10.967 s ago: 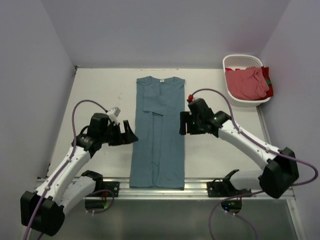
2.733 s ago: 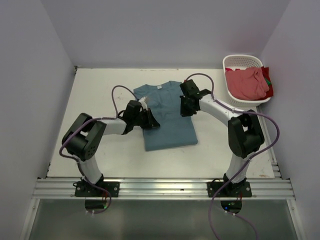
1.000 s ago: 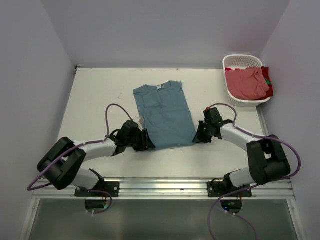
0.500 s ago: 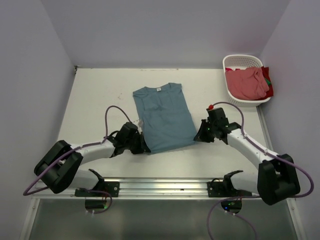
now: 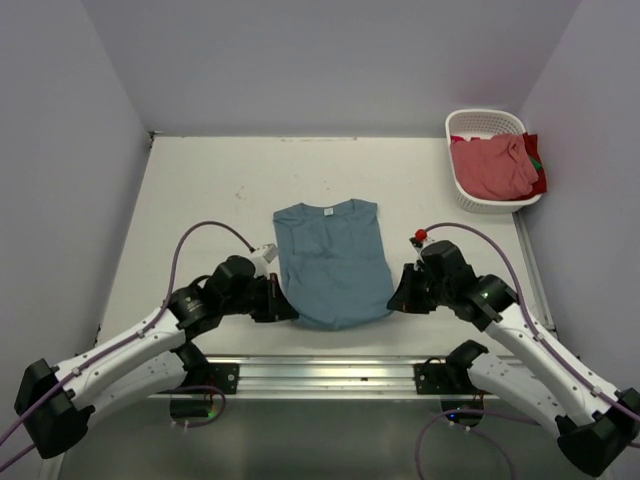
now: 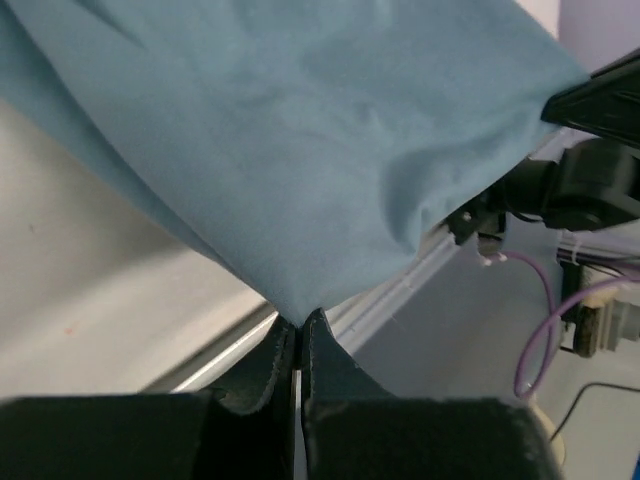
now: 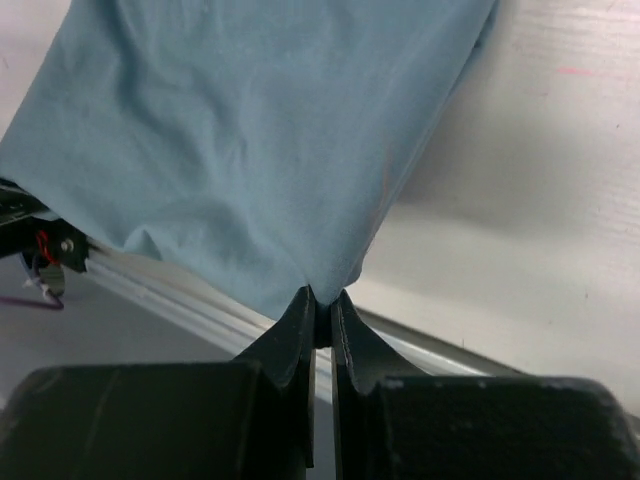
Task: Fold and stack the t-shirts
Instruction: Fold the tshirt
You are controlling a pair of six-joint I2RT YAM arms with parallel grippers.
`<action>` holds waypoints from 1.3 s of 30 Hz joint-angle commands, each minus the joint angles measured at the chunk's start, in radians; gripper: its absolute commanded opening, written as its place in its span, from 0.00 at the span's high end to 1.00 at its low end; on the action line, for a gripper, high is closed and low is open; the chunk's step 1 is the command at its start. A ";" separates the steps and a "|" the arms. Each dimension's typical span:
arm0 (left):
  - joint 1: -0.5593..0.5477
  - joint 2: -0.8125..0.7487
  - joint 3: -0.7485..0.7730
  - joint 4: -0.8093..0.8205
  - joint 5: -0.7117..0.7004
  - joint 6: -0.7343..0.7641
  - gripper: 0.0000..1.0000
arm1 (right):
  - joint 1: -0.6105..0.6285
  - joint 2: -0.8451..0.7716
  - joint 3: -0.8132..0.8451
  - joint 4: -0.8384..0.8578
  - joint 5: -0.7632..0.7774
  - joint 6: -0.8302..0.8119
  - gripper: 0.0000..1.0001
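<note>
The folded teal-blue t-shirt (image 5: pixel 332 260) lies in the middle of the table, its white neck label at the far end and its near edge lifted. My left gripper (image 5: pixel 283 311) is shut on the shirt's near left corner (image 6: pixel 298 305). My right gripper (image 5: pixel 393 297) is shut on the near right corner (image 7: pixel 322 292). Both wrist views show the cloth hanging taut away from the pinched corners (image 7: pixel 250 150). A salmon pink-red t-shirt (image 5: pixel 492 166) lies crumpled in the basket at the far right.
The white slotted basket (image 5: pixel 470 125) stands at the table's far right corner, with a red and green cloth (image 5: pixel 537 163) over its right rim. A metal rail (image 5: pixel 330 375) runs along the near table edge between the arm bases. Purple walls close in three sides.
Both grippers pulled back toward the near edge with the shirt's corners pinched, and the whole shirt slid nearer. The left gripper closed on its corner within the last second.
</note>
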 commanded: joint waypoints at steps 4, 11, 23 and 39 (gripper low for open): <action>-0.066 -0.154 0.131 -0.230 -0.025 -0.113 1.00 | 0.053 -0.100 0.161 -0.210 0.046 0.065 1.00; -0.064 -0.117 0.341 -0.347 -0.361 -0.015 1.00 | 0.053 0.024 0.297 -0.143 0.184 -0.021 1.00; 0.069 0.162 0.387 -0.145 -0.610 0.193 1.00 | -0.004 0.529 0.539 0.173 0.392 -0.208 1.00; 0.329 0.596 0.430 0.220 -0.444 0.347 1.00 | -0.098 0.876 0.747 0.245 0.387 -0.230 1.00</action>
